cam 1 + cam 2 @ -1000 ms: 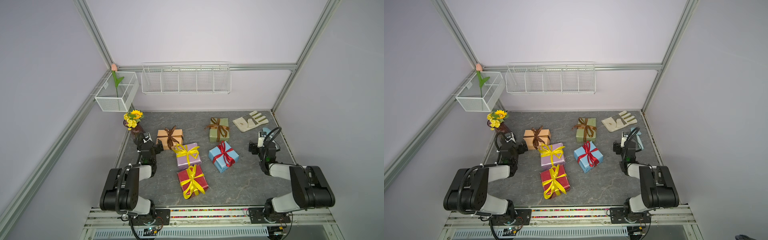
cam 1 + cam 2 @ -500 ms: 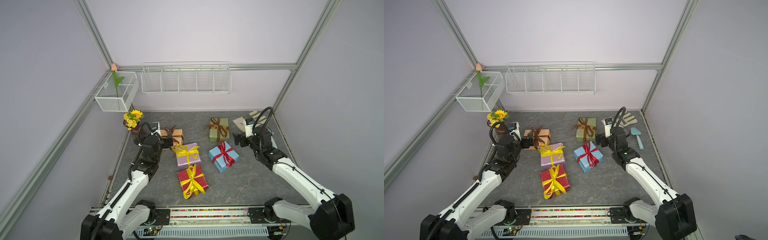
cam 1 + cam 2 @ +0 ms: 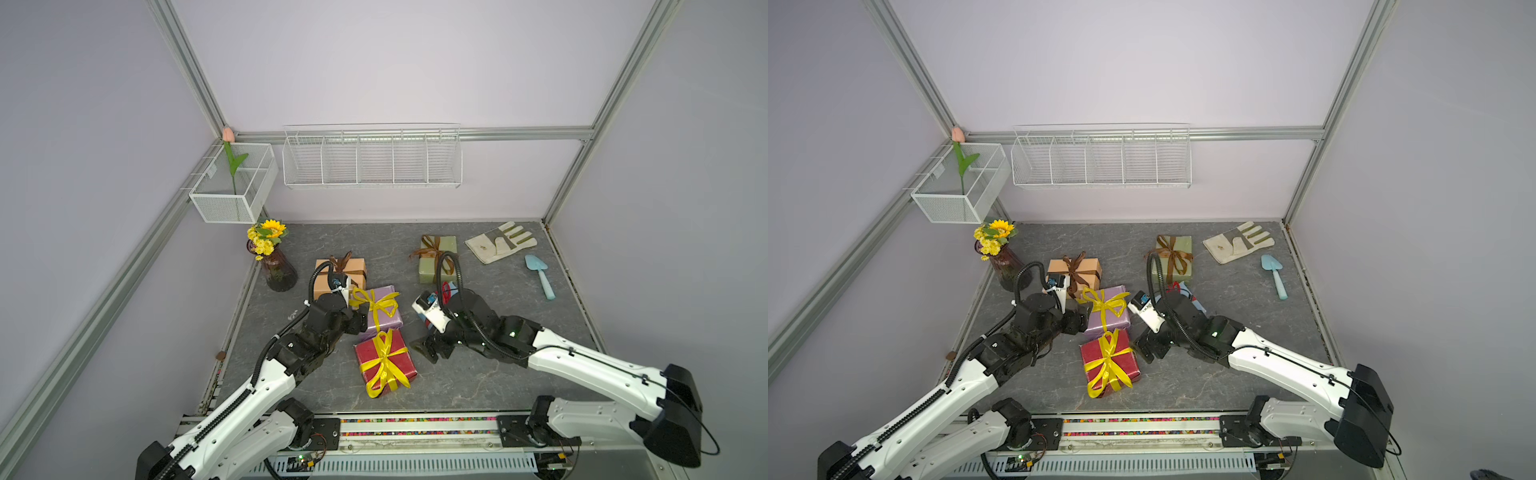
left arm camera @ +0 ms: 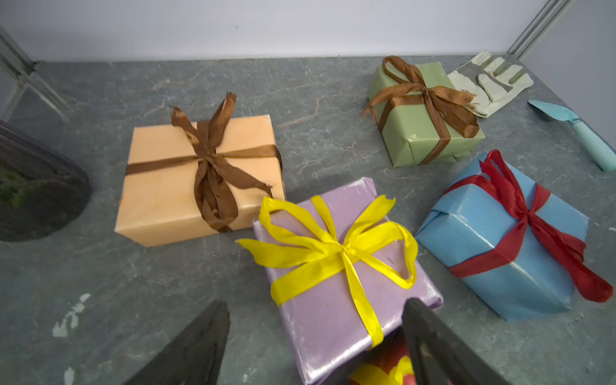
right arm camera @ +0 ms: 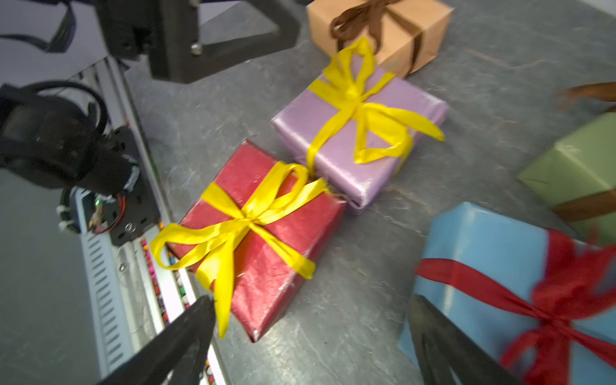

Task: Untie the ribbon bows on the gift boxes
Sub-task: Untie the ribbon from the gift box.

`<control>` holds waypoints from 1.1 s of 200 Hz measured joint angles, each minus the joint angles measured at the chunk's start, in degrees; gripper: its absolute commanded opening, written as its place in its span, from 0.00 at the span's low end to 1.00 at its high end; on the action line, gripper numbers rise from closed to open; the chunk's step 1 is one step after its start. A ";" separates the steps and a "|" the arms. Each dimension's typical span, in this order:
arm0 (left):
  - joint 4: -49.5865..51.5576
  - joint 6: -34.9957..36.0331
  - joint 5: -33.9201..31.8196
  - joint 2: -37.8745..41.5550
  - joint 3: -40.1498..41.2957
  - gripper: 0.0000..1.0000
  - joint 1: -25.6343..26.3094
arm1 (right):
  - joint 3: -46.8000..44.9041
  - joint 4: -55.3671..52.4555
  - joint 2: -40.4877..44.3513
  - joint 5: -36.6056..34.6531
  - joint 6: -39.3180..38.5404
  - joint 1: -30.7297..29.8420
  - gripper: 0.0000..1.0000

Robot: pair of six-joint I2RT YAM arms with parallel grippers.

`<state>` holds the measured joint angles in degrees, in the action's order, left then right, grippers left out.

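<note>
Nothing is undone yet: all five bows sit knotted on their boxes on the counter (image 3: 478,374). The lilac box (image 4: 333,316) with a yellow bow (image 4: 340,246) lies mid-cluster. The red box (image 5: 266,266) with the other yellow bow (image 5: 246,220) is at 6 o'clock, the tan box (image 4: 160,200) with a brown bow (image 4: 210,156) at 10, the green box (image 4: 416,133) with the other brown bow (image 4: 426,93) at 1, and the blue box (image 4: 500,240) with a red bow (image 4: 526,213) at 3. The left gripper (image 4: 315,305) gapes wide at the lilac box's 9 o'clock side. The right gripper (image 5: 311,300) is spread wide between the red and blue boxes. Both are empty. No brand, label or writing is readable.
</note>
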<state>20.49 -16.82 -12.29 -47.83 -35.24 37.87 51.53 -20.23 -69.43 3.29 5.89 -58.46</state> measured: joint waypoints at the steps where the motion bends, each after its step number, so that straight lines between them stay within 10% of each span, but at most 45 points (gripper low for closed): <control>1: 0.11 -0.22 0.02 0.26 0.24 0.80 0.15 | 0.00 0.04 -0.13 0.00 0.07 -0.15 0.84; 74: 7.74 -10.05 0.07 13.09 7.45 0.65 3.58 | -1.55 8.98 -14.93 1.25 5.68 -8.98 0.65; 220: 6.45 -13.88 -0.35 4.85 10.62 0.62 10.86 | -2.21 13.66 -16.68 1.51 8.52 -10.38 0.23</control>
<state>26.94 -30.70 -12.64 -42.98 -24.62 48.73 49.32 -6.57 -86.11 4.80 14.41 -68.84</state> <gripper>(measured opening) 0.625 0.266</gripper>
